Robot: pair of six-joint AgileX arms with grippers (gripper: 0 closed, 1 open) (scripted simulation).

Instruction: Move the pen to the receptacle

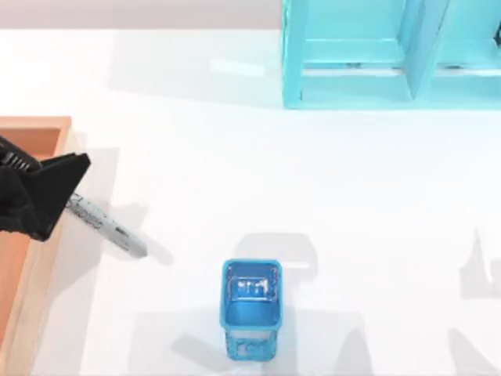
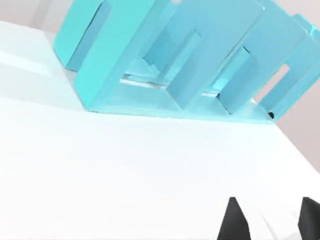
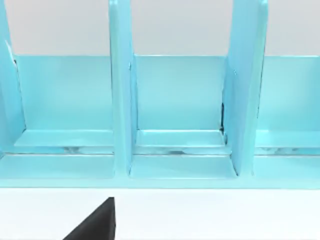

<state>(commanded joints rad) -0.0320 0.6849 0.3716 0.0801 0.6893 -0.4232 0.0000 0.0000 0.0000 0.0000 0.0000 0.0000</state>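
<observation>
beside one tray [image 1: 35, 125], left claw [image 1: 59, 192] grips one pen [image 1: 106, 223].

Tray [image 1: 31, 129] matt wood; cup [image 1: 251, 309] blue plastic; table [image 1: 313, 188] smooth white.

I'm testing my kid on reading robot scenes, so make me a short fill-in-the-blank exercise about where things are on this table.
1. The left gripper holds the pen by its ____ end.
2. The tray lies at the table's ____ edge in the top view.
3. The plastic cup is coloured ____.
4. The shelf unit stands at the ____ of the table in the top view.

Missing words: capped; left; blue; far side
</observation>
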